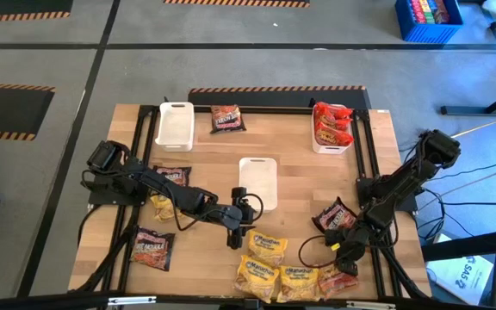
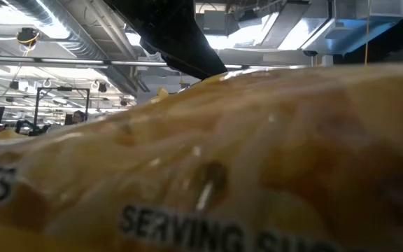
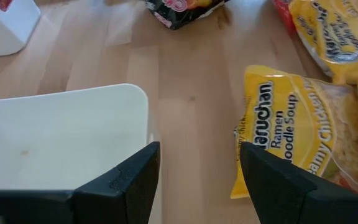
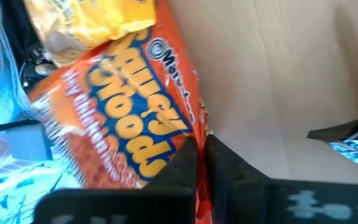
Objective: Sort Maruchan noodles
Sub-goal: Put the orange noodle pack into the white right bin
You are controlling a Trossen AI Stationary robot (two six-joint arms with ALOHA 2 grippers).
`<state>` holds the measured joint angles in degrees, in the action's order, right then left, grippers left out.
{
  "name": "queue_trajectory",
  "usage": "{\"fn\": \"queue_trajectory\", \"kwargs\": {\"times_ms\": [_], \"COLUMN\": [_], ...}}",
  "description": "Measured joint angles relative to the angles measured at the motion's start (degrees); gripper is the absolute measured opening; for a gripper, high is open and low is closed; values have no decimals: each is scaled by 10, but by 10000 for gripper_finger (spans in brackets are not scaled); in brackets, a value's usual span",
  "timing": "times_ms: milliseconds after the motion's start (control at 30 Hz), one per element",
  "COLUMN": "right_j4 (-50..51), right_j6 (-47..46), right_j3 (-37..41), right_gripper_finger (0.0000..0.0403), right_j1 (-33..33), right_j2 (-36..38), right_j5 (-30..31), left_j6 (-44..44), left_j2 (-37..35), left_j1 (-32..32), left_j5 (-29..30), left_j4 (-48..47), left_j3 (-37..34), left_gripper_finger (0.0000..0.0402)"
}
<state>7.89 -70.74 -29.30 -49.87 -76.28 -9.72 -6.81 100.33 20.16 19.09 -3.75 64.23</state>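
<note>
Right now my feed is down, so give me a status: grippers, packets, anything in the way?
Right gripper shut on red packet at table's near right. Left gripper open, empty, between middle white tray and yellow packet. Nothing blocking.

Yellow pkts (image 1: 265, 250); orange-red pkt (image 4: 129, 118), yellow lettering; white trays (image 1: 257, 182).
</note>
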Motion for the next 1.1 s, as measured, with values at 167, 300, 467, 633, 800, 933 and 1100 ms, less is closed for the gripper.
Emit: {"fn": "queue_trajectory", "kwargs": {"times_ms": [167, 300, 467, 633, 800, 933, 1100], "right_j4": [57, 110, 187, 235, 237, 218, 185], "right_j6": [28, 58, 128, 205, 256, 267, 253], "right_j3": [-32, -63, -115, -162, -168, -144, -110], "right_gripper_finger": [0, 0, 0, 0, 0, 0, 0], "right_j1": [1, 14, 36, 55, 73, 86, 91], "right_j2": [32, 57, 84, 100, 100, 96, 96], "right_j5": [30, 62, 119, 201, 251, 291, 326], "left_j6": [0, 0, 0, -1, -7, -17, -21], "left_j2": [0, 0, 0, 0, 0, 0, 7], "left_j1": [0, 0, -1, -9, -18, -19, -19], "left_j5": [12, 13, 14, 10, -19, -23, -33], "left_j4": [0, 7, 33, 73, 116, 116, 108], "left_j3": [0, 0, 0, 0, 0, 0, 0], "left_gripper_finger": [216, 216, 216, 216, 216, 216, 216]}}
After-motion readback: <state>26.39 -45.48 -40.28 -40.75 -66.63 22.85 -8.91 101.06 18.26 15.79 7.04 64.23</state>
